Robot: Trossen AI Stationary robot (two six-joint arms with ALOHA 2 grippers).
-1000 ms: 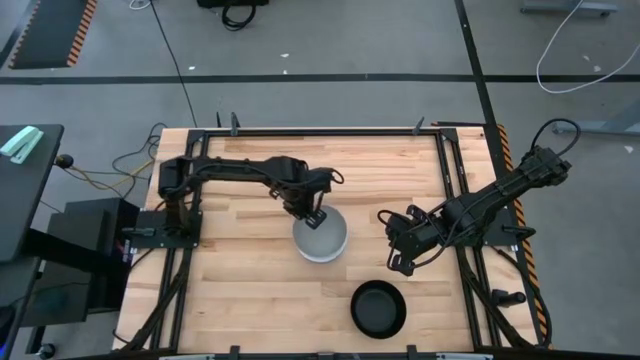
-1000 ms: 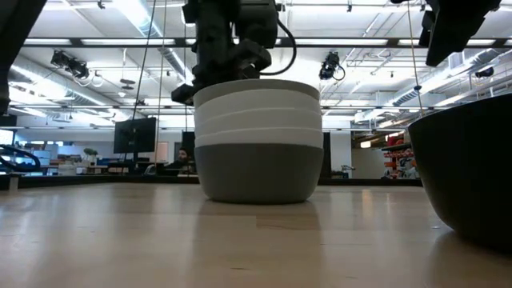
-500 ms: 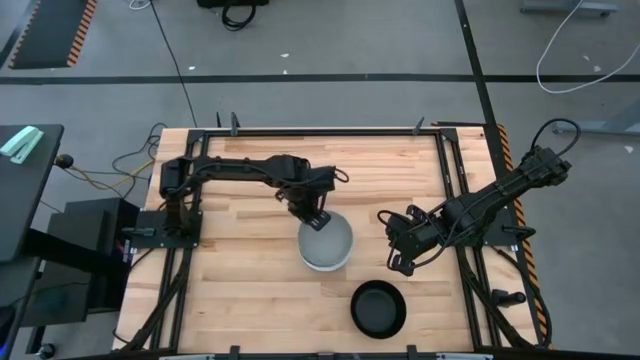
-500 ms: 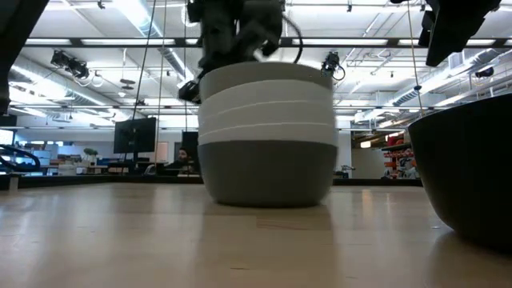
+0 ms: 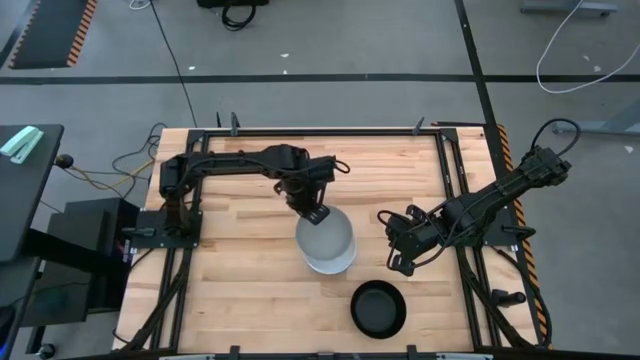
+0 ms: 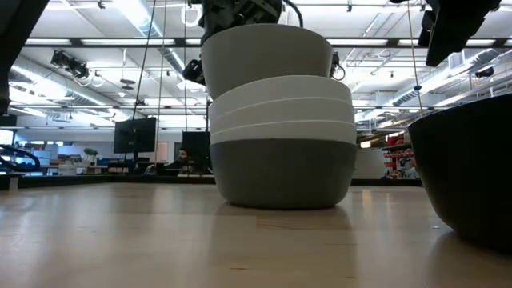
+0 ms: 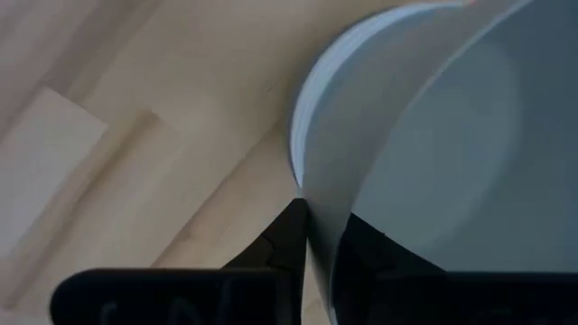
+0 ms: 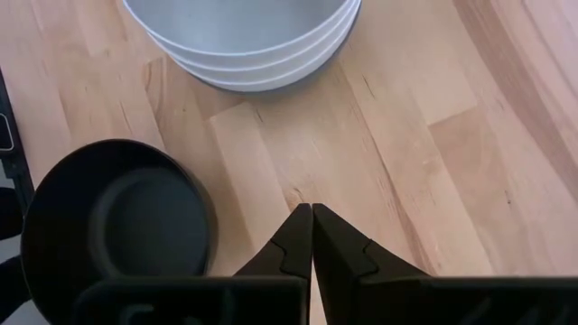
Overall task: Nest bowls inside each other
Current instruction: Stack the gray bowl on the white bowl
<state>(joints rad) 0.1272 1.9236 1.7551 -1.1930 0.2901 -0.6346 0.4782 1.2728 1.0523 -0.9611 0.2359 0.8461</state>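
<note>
A stack of bowls (image 6: 284,152) stands on the table, white bowls nested in a dark grey one, also seen in the right wrist view (image 8: 244,36). Above it my left gripper (image 5: 316,213) is shut on a pale grey bowl (image 6: 268,56), which covers most of the stack (image 5: 335,266) in the high view. A black bowl (image 5: 378,308) sits alone on its base near the table's near edge. My right gripper (image 5: 396,263) hangs shut and empty, right of the stack. My left gripper (image 7: 321,235) pinches the pale grey bowl's rim (image 7: 323,212) on its far-left side, one finger inside the bowl and one outside, coming from above. The bowl is raised and tilted over the stack. Whether its base still touches the top white bowl cannot be told.
The black bowl (image 6: 472,176) fills the right of the low view, close to the camera, and lies beside my right gripper (image 8: 312,217) in its wrist view (image 8: 113,226). Bare wood lies left of the stack. Metal rails frame the table (image 5: 250,290).
The left gripper first dragged the whole stack a little toward the table's near-right. It then rose with the top pale grey bowl, which now stands tilted above the other bowls. The rest of the stack stayed on the table.
</note>
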